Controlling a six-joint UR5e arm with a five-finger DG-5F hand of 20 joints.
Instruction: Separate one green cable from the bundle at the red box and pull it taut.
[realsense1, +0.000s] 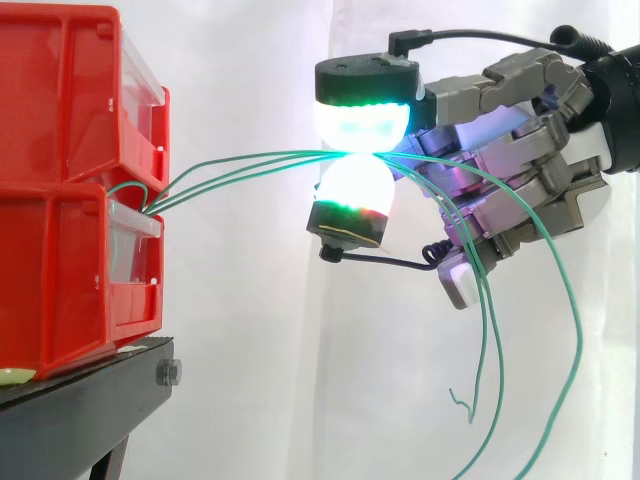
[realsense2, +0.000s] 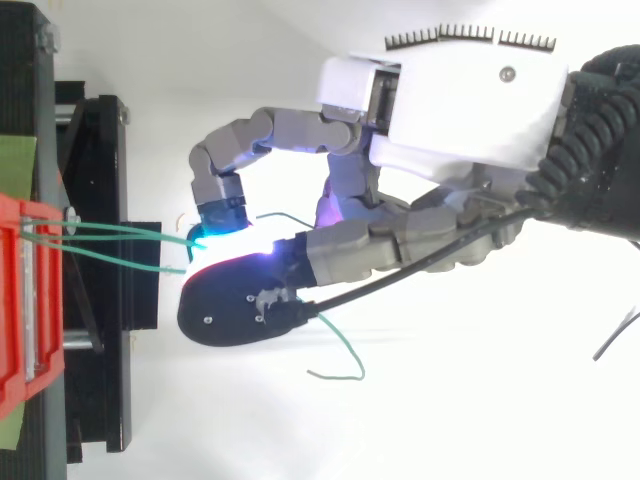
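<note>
The hand (realsense1: 520, 150) pinches three green cables (realsense1: 300, 155) running from two stacked red boxes (realsense1: 60, 110).

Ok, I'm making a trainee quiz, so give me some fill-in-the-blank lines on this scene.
The hand pinches cables whose colour is ____.
The cables come out of stacked bins coloured ____.
The stand under the bins is ____.
Past the hand, the cables' loose ends hang ____.
Missing words: green; red; black; down.
</note>
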